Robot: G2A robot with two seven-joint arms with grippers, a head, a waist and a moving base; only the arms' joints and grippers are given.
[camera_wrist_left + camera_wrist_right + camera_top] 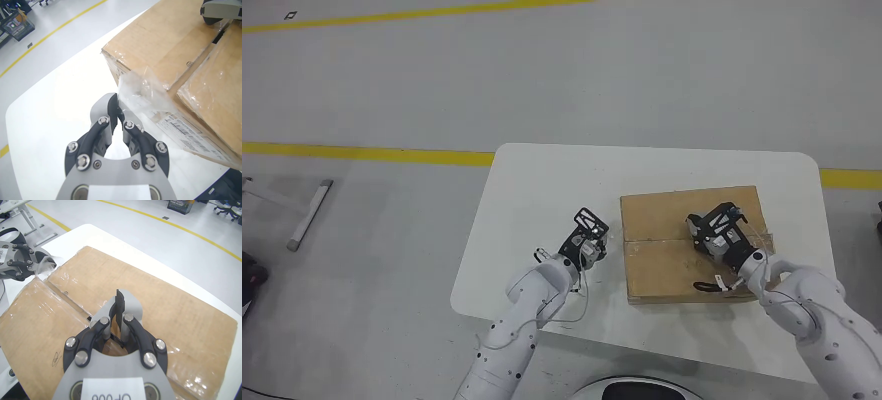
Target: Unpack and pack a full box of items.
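Observation:
A closed brown cardboard box [662, 215] lies on the right half of the white table [542, 200]. Clear tape runs along its centre seam [62, 294]. My left gripper [118, 107] is at the box's left end, shut on a loose strip of the clear tape [143, 91] that is peeled off the box's end wall [160, 37]. In the top view the left gripper [590, 225] sits just off the box's edge. My right gripper [119, 298] is shut with nothing seen between its fingers, just above the seam near the box's middle [714, 225]. The right wrist view also shows the left gripper [46, 263] holding the tape.
A white shipping label [185, 130] is stuck on the box's end wall below the tape. The table's left part beside the box is bare, with a rounded edge [477, 230]. Yellow lines [362, 153] mark the grey floor beyond.

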